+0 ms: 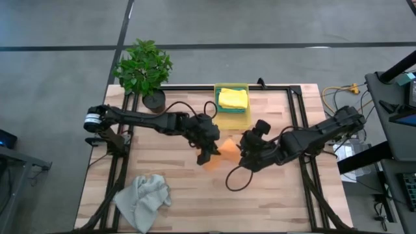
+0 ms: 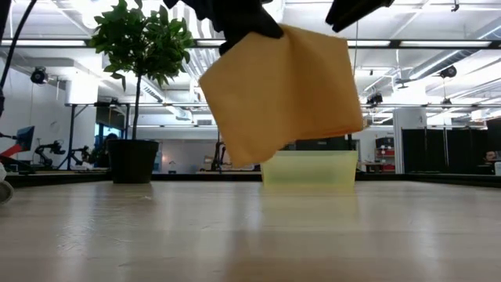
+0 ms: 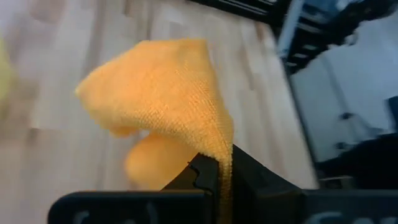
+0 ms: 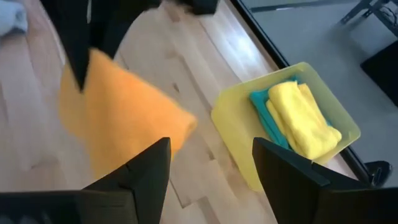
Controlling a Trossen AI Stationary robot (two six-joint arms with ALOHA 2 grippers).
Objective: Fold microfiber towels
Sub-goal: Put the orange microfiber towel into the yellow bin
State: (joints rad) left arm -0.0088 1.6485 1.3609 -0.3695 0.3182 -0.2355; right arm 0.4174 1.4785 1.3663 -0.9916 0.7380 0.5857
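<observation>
While the light grey towel (image 1: 143, 201) lies crumpled near the front left corner of the surface (image 1: 273, 195), well apart from both arms, the work is centred on the orange towel (image 1: 224, 151), which is held up off the wood near the middle. A potted plant (image 1: 144, 68) stands at the far left corner. The left pincer (image 1: 209, 153) is clamped shut on one edge of the orange towel, and in the left wrist view the cloth (image 3: 163, 99) is seen pinched between the dark fingers and draped forward from them in a loose fold. In the low view the towel (image 2: 286, 90) hangs clear of the surface as a slanted sheet, its lower edge not touching the wood.

Just to the right of the cloth the right pincer (image 1: 246, 156) is held with its jaws spread wide and nothing between them; in its own wrist view the orange towel (image 4: 118, 118) lies ahead of the open fingers (image 4: 146, 171). The free side of the towel is judged to be nearest this arm, so a grasp there is likely the next need, with the cloth's hanging length running between the two pincers.

Behind them, at the far edge, the yellow bin (image 1: 232, 107) holds a folded yellow towel (image 1: 233, 98) over a teal towel (image 4: 264, 115). Bare wood is left in front of and to the right of the arms for laying the cloth flat.
</observation>
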